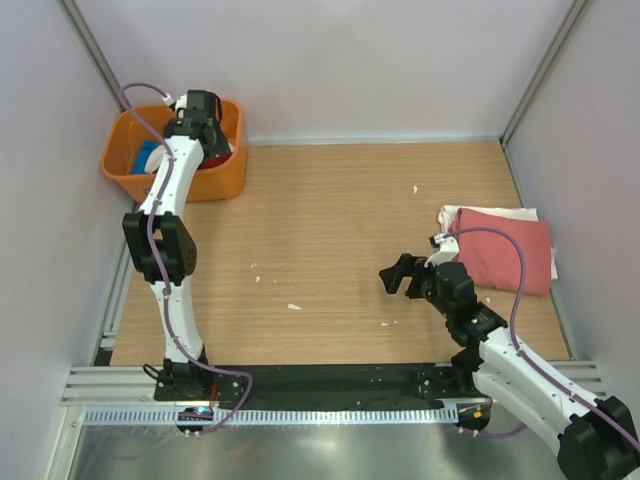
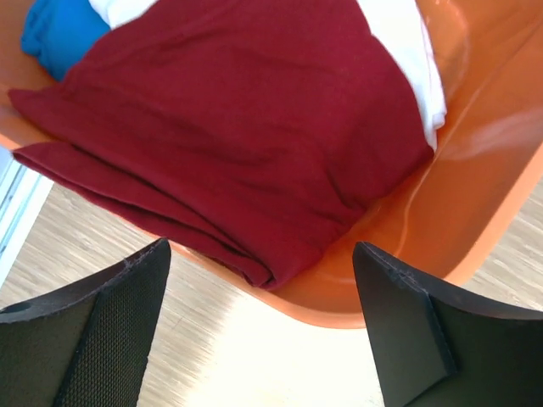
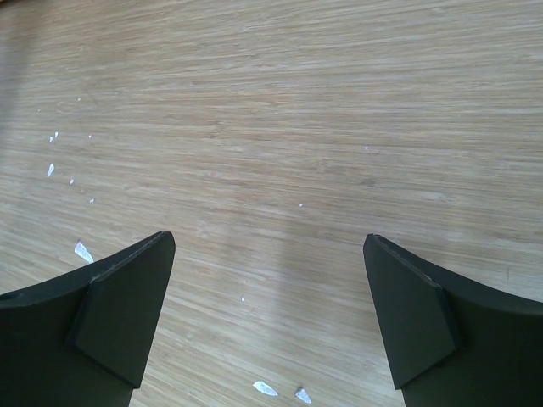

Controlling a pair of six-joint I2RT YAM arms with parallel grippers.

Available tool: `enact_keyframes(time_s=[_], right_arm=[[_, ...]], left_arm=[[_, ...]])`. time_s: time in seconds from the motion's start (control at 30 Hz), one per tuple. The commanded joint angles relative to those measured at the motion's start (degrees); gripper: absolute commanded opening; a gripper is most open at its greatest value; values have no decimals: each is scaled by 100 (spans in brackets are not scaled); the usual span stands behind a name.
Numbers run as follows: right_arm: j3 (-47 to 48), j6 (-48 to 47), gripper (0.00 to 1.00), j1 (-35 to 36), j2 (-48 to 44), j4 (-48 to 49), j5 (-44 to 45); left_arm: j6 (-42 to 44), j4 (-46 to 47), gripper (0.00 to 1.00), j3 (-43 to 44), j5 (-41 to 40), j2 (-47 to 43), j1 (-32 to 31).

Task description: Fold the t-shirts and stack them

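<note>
A dark red t-shirt (image 2: 229,127) lies bunched in the orange tub (image 2: 475,170), and one fold hangs over the rim. A blue t-shirt (image 2: 59,34) and a white t-shirt (image 2: 407,51) peek out behind it. The left gripper (image 2: 261,254) is spread wide above the orange tub, holding nothing.

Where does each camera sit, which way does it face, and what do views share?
Top external: above, behind the bases, looking down on the table; left arm and right arm show.
Left wrist: looks into the orange tub at the dark red t-shirt; open left gripper shows.
Right wrist: looks down at table wood; open right gripper shows.
Shared: top and left wrist see the orange tub.
</note>
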Motion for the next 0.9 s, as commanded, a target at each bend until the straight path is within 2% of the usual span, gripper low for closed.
enact_keyframes(time_s=[0.0, 0.03, 0.07, 0.17, 0.2, 0.23, 0.37, 0.53, 0.63, 0.67, 0.77, 0.87], right_arm=[[53, 38, 100, 33, 24, 338, -11], [53, 46, 100, 33, 24, 338, -11], [44, 47, 100, 24, 24, 338, -2], [53, 55, 100, 24, 59, 347, -11], [53, 55, 100, 33, 77, 347, -2], [61, 55, 100, 33, 85, 347, -2], [61, 47, 100, 33, 94, 347, -20], [53, 47, 100, 33, 103, 365, -20], [79, 47, 100, 24, 121, 356, -11], [79, 38, 100, 42, 129, 356, -2], [88, 38, 100, 24, 156, 365, -11], [88, 46, 99, 33, 147, 356, -11]], left_arm=[[101, -179, 83, 224, 185, 135, 132], [101, -215, 74, 250, 298, 179, 133], [75, -258, 55, 311, 430, 240, 202], [101, -93, 30, 128, 624, 83, 238], [136, -5, 18, -81, 668, -83, 238], [136, 83, 0, -179, 625, -224, 230], [92, 180, 0, -294, 493, -672, 238], [-4, 960, 0, -479, 641, -2040, 247], [-250, 1645, 0, -610, 1589, -2945, 238], [-468, 1840, 0, -715, 2192, -3202, 238], [-1100, 2578, 0, -909, 3117, -4053, 229], [-1848, 3220, 0, -1111, 3576, -4609, 230]])
